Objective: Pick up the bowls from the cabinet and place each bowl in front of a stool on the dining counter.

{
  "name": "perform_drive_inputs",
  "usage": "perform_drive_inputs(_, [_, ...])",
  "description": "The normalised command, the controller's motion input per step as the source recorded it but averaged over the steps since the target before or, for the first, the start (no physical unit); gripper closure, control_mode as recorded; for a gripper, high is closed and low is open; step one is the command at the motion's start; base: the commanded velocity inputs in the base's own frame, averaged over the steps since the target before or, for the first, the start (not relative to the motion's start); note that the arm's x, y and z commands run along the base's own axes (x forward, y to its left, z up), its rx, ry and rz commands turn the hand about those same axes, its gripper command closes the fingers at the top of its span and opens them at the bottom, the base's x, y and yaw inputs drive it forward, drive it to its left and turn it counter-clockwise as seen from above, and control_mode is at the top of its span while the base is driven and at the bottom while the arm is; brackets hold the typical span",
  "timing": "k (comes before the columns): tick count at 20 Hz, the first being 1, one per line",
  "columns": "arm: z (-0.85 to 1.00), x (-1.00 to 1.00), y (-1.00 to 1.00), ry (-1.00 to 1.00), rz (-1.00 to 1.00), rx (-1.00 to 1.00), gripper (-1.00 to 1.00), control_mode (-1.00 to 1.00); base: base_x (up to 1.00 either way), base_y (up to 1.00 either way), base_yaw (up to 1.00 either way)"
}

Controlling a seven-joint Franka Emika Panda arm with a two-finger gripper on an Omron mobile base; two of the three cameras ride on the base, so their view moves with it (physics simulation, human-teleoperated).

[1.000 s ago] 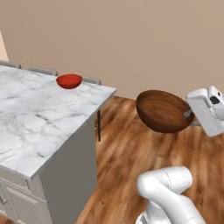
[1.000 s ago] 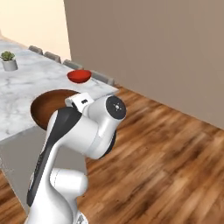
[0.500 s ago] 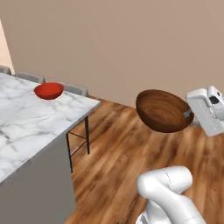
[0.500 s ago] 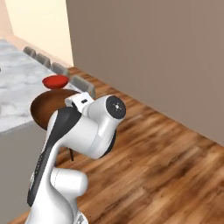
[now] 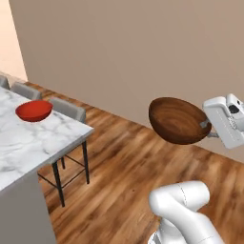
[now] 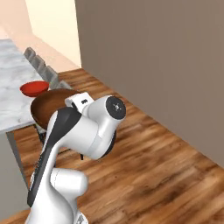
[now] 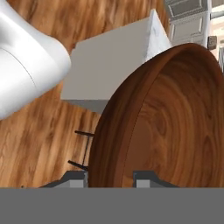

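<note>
The gripper (image 5: 206, 125) was clamped on the rim of the dark brown bowl (image 5: 178, 120), one finger tip (image 7: 146, 179) inside the bowl's wall and the other outside it, as the hand view showed at its lower edge. The hand reached out sideways at about the height of the counter top, with the white wrist block at the right edge of the left base view and the arm's white elbow low in the foreground below it. The bowl was carried on edge, tipped so that its open face pointed toward the left base camera, and it hung in the air over the wooden floor (image 5: 119, 176), touching nothing but the finger tips. In the right base view the bowl (image 6: 49, 108) showed as a brown curve just behind the arm's upper link. The dining counter (image 5: 33, 143) stood to the left of the held bowl and well apart from it, its white marble corner jutting toward the floor. The red bowl (image 5: 34, 110) sat upright on that counter near its far edge, directly in front of a grey stool (image 5: 67, 108); another stool (image 5: 25, 90) stood beside the first further along. A plain beige wall (image 5: 124, 52) ran behind the whole scene.
</note>
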Motion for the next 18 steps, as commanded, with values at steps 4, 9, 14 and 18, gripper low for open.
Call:
perform_drive_inputs(4, [0.0,0.0,0.0,0.0,0.0,0.0,1.0,1.0,0.71,-1.0,0.31])
perform_drive_inputs(9, [0.0,0.0,0.0,0.0,0.0,0.0,1.0,1.0,0.7,-1.0,0.38])
perform_drive_inputs(14, [0.0,0.0,0.0,0.0,0.0,0.0,1.0,1.0,0.6,-1.0,0.42])
perform_drive_inputs(18, [0.0,0.0,0.0,0.0,0.0,0.0,1.0,1.0,0.69,-1.0,0.38])
